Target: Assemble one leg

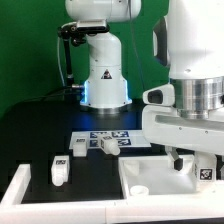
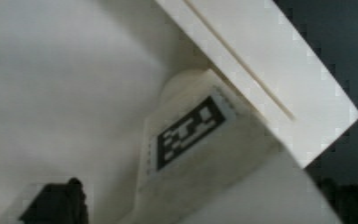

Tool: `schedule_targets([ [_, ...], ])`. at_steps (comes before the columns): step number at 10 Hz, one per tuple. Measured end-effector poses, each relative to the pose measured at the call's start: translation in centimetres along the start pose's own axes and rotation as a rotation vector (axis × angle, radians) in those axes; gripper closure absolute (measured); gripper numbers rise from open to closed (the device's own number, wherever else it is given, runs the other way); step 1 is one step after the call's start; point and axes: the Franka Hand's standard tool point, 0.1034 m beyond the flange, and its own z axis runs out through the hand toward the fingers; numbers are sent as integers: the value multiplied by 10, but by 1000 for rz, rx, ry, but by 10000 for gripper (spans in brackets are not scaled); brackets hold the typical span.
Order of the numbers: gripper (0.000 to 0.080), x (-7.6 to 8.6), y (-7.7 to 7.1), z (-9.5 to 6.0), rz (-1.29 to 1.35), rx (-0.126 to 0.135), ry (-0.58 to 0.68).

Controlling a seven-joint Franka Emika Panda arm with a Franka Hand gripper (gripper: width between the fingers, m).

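A white leg [image 2: 197,135] with a black marker tag stands upright on the white square tabletop [image 2: 69,90], against a raised white edge [image 2: 274,70]. My gripper [image 2: 202,208] is open right above it. One dark finger [image 2: 60,202] stands on each side of the leg, clear of it. In the exterior view my gripper [image 1: 186,160] hangs low over the tabletop [image 1: 150,178] at the lower right. The leg there is mostly in view below my hand; its tag [image 1: 207,173] shows.
Other white legs lie on the black table: one [image 1: 60,170] at the exterior view's left, one [image 1: 78,146] behind it, one more [image 1: 108,144] near the marker board [image 1: 105,133]. A white frame rail [image 1: 15,190] edges the front left. The robot base [image 1: 104,80] stands behind.
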Motion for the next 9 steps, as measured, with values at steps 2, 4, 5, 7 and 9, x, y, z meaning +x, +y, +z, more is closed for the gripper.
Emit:
schedule_targets([
  [2, 151, -7, -14, -10, -352, 10, 27],
  [4, 151, -8, -13, -11, -366, 15, 36],
  [5, 274, -8, -13, -10, -355, 15, 36],
  [7, 510, -6, -9, -9, -351, 9, 35],
  [9, 510, -6, -8, -9, -202, 11, 34],
])
